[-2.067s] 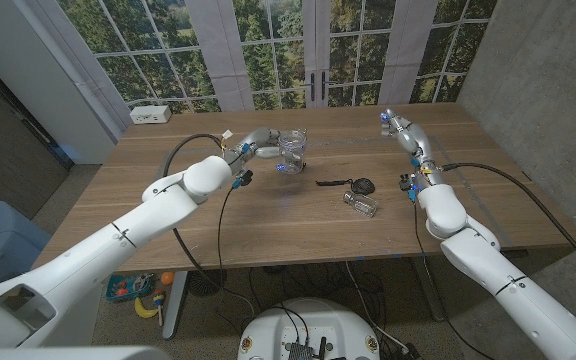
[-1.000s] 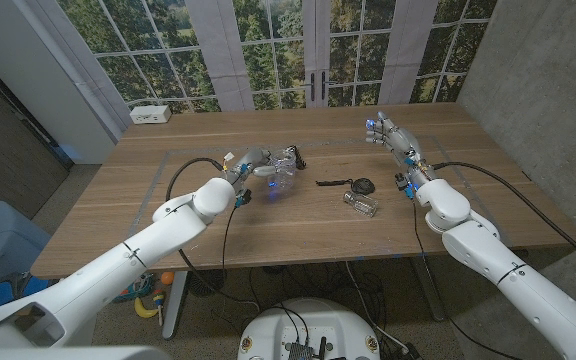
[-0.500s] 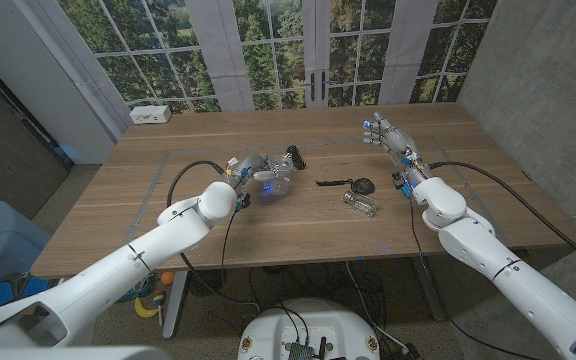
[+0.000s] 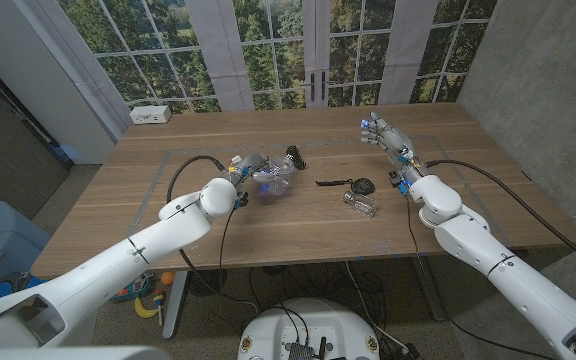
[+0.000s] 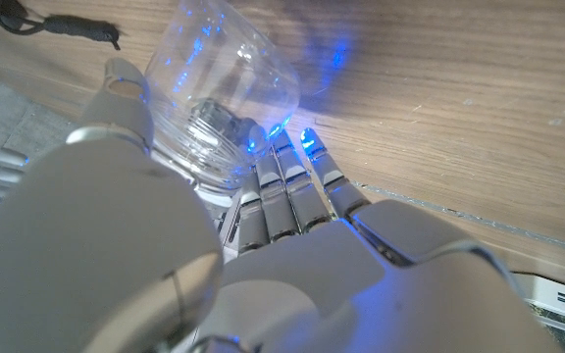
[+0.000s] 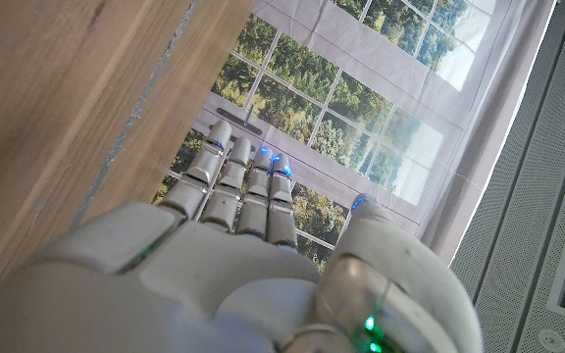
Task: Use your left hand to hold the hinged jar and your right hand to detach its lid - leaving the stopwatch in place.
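In the left robot hand [image 4: 253,165], a tilted clear jar [image 4: 276,176].

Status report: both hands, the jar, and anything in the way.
Left hand grips the hinged jar, tilted. Right hand open, raised, apart from it. Stopwatch and small glass jar lie between them.

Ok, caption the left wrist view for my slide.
Left hand grips the clear hinged jar, tipped over the wooden table.
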Robot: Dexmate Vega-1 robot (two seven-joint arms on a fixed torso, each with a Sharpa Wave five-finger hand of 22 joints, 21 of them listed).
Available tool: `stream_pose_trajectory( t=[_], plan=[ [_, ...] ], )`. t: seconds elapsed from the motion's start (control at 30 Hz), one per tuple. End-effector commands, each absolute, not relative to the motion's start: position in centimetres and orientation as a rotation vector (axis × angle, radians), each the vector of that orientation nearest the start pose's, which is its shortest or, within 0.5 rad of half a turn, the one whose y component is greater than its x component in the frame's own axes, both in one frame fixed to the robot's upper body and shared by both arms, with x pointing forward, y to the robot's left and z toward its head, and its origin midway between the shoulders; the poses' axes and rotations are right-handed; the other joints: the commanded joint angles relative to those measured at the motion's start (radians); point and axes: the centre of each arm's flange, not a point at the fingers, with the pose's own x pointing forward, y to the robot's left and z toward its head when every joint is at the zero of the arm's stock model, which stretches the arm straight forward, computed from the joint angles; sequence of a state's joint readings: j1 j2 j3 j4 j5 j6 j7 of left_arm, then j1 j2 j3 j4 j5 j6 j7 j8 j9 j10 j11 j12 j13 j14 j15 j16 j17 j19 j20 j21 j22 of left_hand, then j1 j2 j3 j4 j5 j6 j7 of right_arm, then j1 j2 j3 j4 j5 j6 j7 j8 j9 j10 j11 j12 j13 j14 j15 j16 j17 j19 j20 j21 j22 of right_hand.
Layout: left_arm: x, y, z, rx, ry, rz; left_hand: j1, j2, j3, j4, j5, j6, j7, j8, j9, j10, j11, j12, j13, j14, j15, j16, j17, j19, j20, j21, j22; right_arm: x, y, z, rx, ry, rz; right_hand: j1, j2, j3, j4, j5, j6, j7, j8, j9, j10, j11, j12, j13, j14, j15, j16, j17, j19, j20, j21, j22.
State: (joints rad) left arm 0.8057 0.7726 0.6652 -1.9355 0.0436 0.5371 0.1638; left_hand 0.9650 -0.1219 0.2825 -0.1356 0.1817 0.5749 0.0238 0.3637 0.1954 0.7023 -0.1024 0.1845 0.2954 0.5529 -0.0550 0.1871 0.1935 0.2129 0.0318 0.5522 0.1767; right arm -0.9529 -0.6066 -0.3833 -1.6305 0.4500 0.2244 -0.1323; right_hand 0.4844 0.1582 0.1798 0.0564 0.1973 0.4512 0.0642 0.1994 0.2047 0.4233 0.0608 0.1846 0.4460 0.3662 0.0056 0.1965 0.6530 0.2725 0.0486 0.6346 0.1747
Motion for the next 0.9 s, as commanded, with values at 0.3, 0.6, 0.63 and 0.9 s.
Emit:
stream_pose_trajectory(
  t=[0.3, 0.6, 0.63, 0.9],
  plan=[
    [58.3, 20.7, -0.7, 1.077, -0.231, -0.048, -0.152, 0.053, -0.136, 0.069, 0.044, -0.326, -0.032, -0.175, 0.006, -0.352, 0.072, -0.001, -0.044, -0.330, 0.010, -0.009, 0.002, -0.269, 0.129, -0.210, 0.006, 60.1, -24.4, 0.1, -0.177, -0.710, 0.192, 0.007, -0.011, 0.004, -0.022, 0.002, -0.021, -0.007, -0.007, -0.002, -0.023, 0.003, 0.004, -0.007, -0.018, 0.010, 0.005, -0.009, -0.012, 0.022, -0.017, 0.003],
    [57.5, 22.2, -0.1, 0.996, -0.233, -0.073, -0.336, 0.106, -0.182, 0.101, 0.037, -1.100, -0.011, -0.190, 0.006, -1.044, 0.266, -0.001, 0.002, -0.891, 0.191, -0.010, 0.022, -0.627, 0.182, -0.367, 0.022, 60.1, -24.3, 0.2, -0.177, -0.714, 0.197, 0.001, -0.016, 0.003, -0.025, 0.000, -0.023, -0.006, -0.006, -0.002, -0.026, 0.002, 0.004, -0.012, -0.017, 0.011, 0.007, -0.014, -0.012, 0.026, -0.020, 0.003],
    [57.4, 22.3, -0.1, 0.981, -0.247, -0.073, -0.349, 0.102, -0.190, 0.105, 0.042, -1.133, -0.016, -0.190, 0.005, -1.074, 0.271, 0.001, 0.002, -0.915, 0.197, -0.008, 0.023, -0.651, 0.181, -0.368, 0.023, 60.1, -24.2, 0.1, -0.176, -0.714, 0.198, -0.001, -0.016, 0.003, -0.025, 0.000, -0.024, -0.006, -0.005, -0.002, -0.028, 0.002, 0.004, -0.012, -0.017, 0.013, 0.008, -0.015, -0.012, 0.026, -0.021, 0.003],
    [56.5, 23.3, -0.2, 0.859, -0.382, -0.061, -0.405, 0.099, -0.228, 0.132, 0.077, -1.239, -0.039, -0.182, 0.002, -1.261, 0.274, -0.006, -0.010, -1.022, 0.206, 0.001, 0.027, -0.755, 0.182, -0.364, 0.024, 60.1, -24.1, 0.1, -0.177, -0.715, 0.201, -0.007, -0.018, 0.002, -0.027, -0.001, -0.026, -0.007, -0.005, -0.002, -0.029, 0.004, 0.005, -0.017, -0.019, 0.013, 0.009, -0.019, -0.013, 0.030, -0.025, 0.004]
  ],
)
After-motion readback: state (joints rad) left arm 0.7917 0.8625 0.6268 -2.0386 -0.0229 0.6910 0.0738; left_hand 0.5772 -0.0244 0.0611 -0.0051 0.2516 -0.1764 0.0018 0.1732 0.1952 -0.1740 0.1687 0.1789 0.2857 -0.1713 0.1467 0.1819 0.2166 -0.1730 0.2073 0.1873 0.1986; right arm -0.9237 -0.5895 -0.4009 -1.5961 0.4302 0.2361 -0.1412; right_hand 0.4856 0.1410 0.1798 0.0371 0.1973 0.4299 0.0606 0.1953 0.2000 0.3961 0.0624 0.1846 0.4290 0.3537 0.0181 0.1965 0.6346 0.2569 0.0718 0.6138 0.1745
